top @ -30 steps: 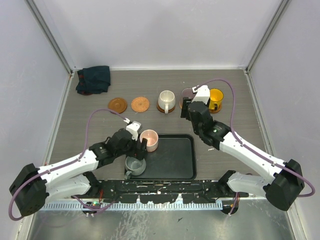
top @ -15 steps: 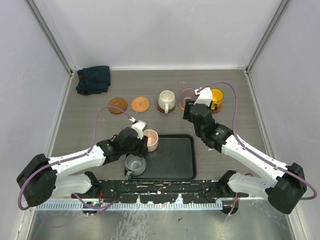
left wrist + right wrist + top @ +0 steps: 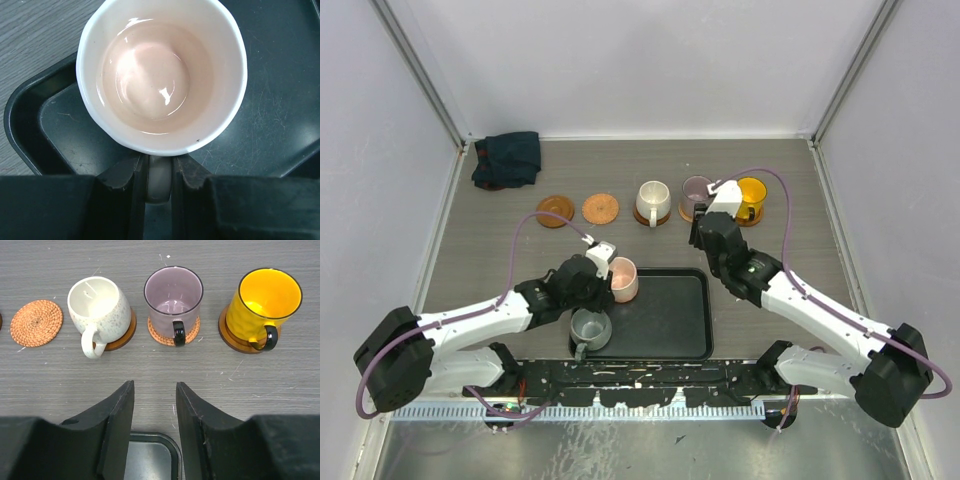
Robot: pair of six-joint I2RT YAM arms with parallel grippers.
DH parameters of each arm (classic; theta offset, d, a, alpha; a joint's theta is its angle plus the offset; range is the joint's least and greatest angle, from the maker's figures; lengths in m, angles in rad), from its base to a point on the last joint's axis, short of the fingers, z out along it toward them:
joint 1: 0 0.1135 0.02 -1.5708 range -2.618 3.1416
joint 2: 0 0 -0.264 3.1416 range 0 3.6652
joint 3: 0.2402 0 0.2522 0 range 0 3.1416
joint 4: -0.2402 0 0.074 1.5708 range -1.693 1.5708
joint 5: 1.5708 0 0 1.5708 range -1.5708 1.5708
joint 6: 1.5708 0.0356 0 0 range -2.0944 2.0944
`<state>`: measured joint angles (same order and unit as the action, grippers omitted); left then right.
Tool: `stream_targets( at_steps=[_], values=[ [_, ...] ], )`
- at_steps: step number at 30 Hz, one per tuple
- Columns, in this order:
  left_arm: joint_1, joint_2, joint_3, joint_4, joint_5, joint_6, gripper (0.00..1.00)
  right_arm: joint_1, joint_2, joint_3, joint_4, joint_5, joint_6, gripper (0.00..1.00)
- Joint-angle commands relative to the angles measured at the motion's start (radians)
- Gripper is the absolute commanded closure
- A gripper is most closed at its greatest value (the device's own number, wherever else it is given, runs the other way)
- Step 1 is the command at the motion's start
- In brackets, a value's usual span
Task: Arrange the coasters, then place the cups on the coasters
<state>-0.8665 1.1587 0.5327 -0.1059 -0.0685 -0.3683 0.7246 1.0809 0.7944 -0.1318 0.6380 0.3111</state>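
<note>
Five cups (image 3: 620, 279), five coasters (image 3: 555, 210), one tray (image 3: 668, 318)

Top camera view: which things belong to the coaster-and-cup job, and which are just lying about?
Job: pink cup, grey-green cup, white cup, mauve cup, yellow cup, bare dark coaster, bare woven coaster, three coasters under cups.
Lying about: dark cloth, black tray holding two cups.

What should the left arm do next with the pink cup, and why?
Probably lift it straight up. The left fingers pinch the handle of the pink cup, which sits in the black tray; rising first should clear the rim before carrying it to the bare woven coaster.
</note>
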Motion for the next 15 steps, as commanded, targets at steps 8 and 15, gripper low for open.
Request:
stream_targets(
  at_steps=[8,15],
  values=[
    [-0.013,-0.047,0.038,0.084,-0.122,0.064,1.00,0.004,0.023,-0.063,0.081,-0.088,0.049,0.62],
    [-0.027,-0.094,0.068,0.102,-0.191,0.117,1.00,0.004,0.045,-0.131,0.142,-0.114,0.069,0.67]
  ],
)
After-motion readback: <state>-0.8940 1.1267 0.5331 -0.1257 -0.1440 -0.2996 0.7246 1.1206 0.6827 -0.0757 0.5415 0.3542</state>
